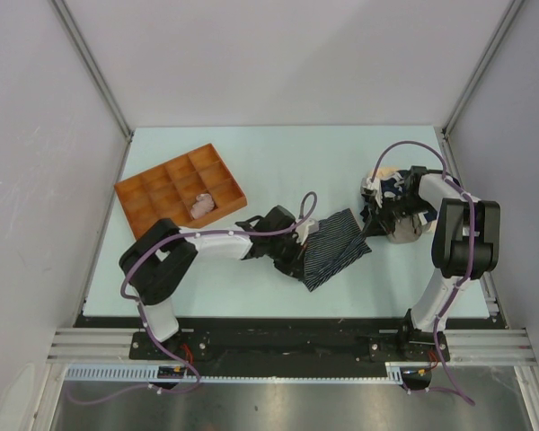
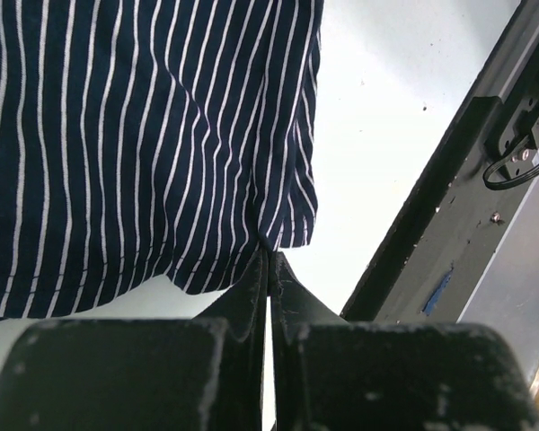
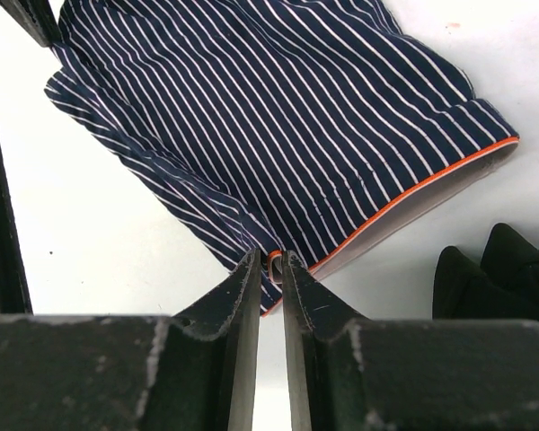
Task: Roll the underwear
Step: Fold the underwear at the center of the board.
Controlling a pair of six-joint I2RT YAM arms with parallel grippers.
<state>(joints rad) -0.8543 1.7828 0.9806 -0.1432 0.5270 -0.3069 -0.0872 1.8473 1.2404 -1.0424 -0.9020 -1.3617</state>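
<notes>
1. The striped underwear (image 1: 337, 244) lies flat on the table (image 1: 278, 162) between the two arms, spread out as a rough diamond, probably so that it can be rolled evenly
2. The left gripper (image 2: 269, 256) is closed tight on the hem at the garment's left edge, its tips meeting with the cloth nipped between them
3. The right gripper (image 3: 271, 260) is clamped on the opposite corner, beside the orange-trimmed waistband (image 3: 413, 202), with only a thin gap filled by fabric
4. Holding both ends at once looks meant to pull the cloth taut and smooth, and no roll has begun on this piece
5. A pile of other underwear (image 1: 393, 193) sits just behind the right gripper, close at hand, probably for later turns
6. One pale rolled piece (image 1: 200, 205) lies in a compartment of the orange tray (image 1: 175, 171), well apart on the left, which suggests finished rolls go there
7. Both grips are thin edge pinches, so a hard pull could slip the cloth free
</notes>
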